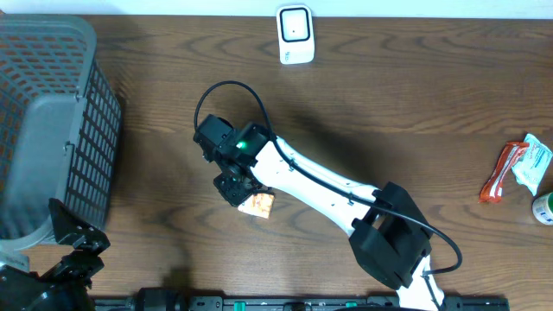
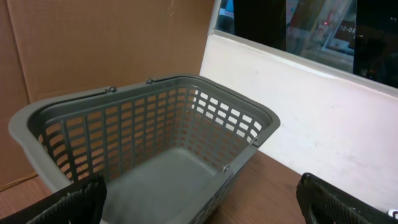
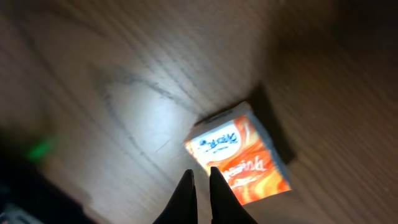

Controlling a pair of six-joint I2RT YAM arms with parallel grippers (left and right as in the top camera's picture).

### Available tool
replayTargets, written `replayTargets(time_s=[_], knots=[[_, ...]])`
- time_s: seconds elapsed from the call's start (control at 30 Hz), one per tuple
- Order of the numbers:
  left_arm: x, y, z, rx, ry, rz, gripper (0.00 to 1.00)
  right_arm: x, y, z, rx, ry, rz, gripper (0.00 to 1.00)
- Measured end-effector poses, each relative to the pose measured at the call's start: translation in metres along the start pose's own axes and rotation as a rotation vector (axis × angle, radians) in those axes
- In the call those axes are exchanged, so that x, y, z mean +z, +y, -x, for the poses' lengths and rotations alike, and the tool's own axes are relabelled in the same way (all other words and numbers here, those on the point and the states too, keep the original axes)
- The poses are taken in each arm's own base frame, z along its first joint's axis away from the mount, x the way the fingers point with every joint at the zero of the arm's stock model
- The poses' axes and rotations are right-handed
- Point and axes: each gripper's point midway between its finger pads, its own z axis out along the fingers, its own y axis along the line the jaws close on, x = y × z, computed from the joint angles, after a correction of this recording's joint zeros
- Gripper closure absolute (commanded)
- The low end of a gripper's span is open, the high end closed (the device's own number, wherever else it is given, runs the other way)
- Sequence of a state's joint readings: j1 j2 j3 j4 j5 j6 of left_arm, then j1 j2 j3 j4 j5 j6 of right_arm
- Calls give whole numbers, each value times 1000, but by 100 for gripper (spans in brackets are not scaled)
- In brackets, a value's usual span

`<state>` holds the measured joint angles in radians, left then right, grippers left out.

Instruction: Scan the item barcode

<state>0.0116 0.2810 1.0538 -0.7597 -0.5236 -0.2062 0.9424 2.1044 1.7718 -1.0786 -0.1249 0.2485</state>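
The item, a small orange and white packet (image 1: 258,205) (image 3: 242,158), lies flat on the wooden table a little left of centre. My right gripper (image 1: 242,194) (image 3: 201,174) hovers over its left edge, its fingers almost together with only a thin slit and nothing between them. The white barcode scanner (image 1: 295,34) stands at the table's back edge, well away from the packet. My left gripper (image 1: 76,246) (image 2: 205,211) stays at the front left corner, wide open and empty, facing the grey basket (image 2: 155,124).
A grey mesh basket (image 1: 52,130) fills the left end of the table. At the far right edge lie a red packet (image 1: 499,173), a white and blue packet (image 1: 536,160) and a small round container (image 1: 544,208).
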Motion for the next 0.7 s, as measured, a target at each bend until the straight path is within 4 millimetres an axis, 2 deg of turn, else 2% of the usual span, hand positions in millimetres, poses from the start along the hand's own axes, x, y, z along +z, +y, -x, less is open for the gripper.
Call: replayTargets(time_s=[0.2, 0.37, 0.6, 0.7], knots=[[0, 0, 0, -1, 0, 0, 2, 27, -12, -1, 7, -20, -23, 94], [0, 0, 0, 0, 0, 0, 2, 51, -21, -18, 15, 25, -38, 94], [0, 0, 0, 0, 0, 0, 2, 53, -20, -11, 16, -4, -31, 99], [0, 0, 0, 0, 0, 0, 2, 51, -20, -15, 19, 17, -32, 99]])
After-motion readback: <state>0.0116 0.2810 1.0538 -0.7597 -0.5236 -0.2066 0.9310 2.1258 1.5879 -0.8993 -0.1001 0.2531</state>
